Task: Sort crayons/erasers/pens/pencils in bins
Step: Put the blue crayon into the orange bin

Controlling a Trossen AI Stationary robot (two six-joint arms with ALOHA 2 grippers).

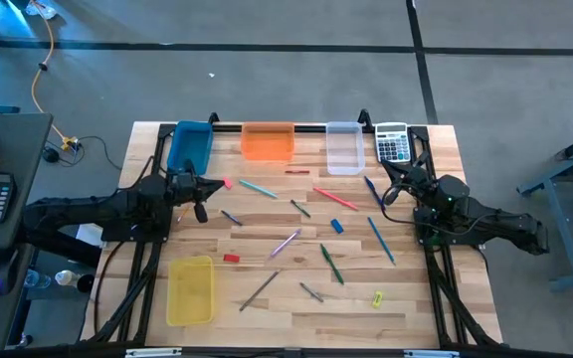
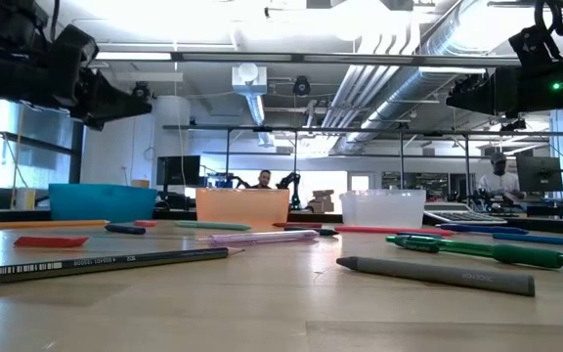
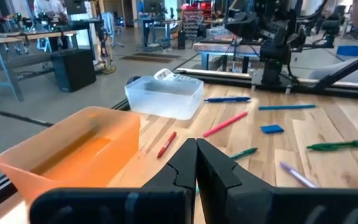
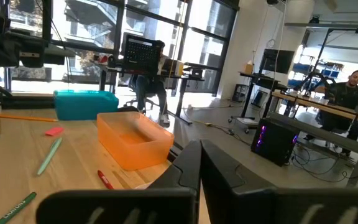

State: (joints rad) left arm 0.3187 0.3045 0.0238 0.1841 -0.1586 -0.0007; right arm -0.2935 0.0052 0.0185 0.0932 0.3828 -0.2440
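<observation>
Pens, pencils, crayons and erasers lie scattered flat on the wooden table: a teal pen (image 1: 258,188), a red pencil (image 1: 334,198), a green pen (image 1: 331,264), a blue pen (image 1: 381,241), a pinkish pencil (image 1: 285,244), a grey crayon (image 1: 311,291), a red eraser (image 1: 231,258) and a pink eraser (image 1: 227,183). The blue bin (image 1: 189,147), orange bin (image 1: 268,141) and clear bin (image 1: 344,147) stand along the far edge, and the yellow bin (image 1: 190,290) sits near left. My left gripper (image 3: 196,149) hovers shut at the left by the pink eraser. My right gripper (image 4: 201,149) hovers shut at the right.
A grey calculator (image 1: 393,142) lies at the far right beside the clear bin. A small yellow object (image 1: 377,298) lies near the front right. Bare wood shows along the table's near edge. People sit at desks in the room beyond the table.
</observation>
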